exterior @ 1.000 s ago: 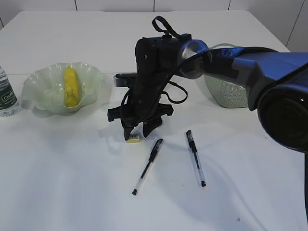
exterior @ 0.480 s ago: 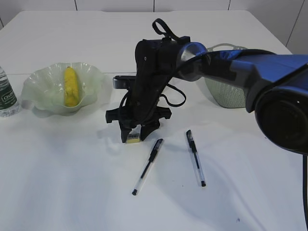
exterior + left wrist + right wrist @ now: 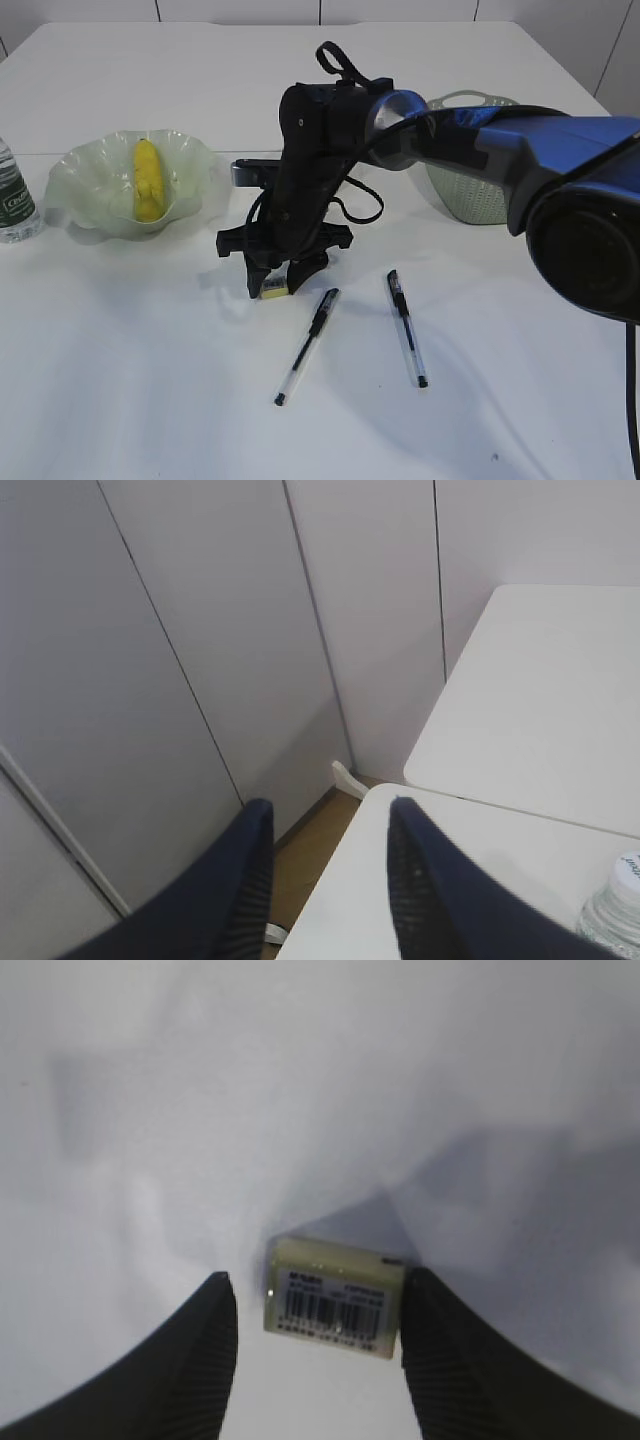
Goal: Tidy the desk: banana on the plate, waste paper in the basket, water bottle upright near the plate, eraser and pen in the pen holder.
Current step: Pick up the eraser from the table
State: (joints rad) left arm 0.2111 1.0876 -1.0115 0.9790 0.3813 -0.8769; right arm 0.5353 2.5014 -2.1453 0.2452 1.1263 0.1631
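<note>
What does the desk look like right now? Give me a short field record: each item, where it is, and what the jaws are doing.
banana: lying in the plate
water bottle: upright, left of the plate, at the picture's edge
eraser: on the desk, between the right gripper's jaws
right gripper: jaws open, either side of the eraser with small gaps
left gripper: jaws open, empty, off the desk's corner
pens: two, one and another, flat on the desk right of the eraser
basket: behind the right arm, contents hidden
pen holder: not seen
</note>
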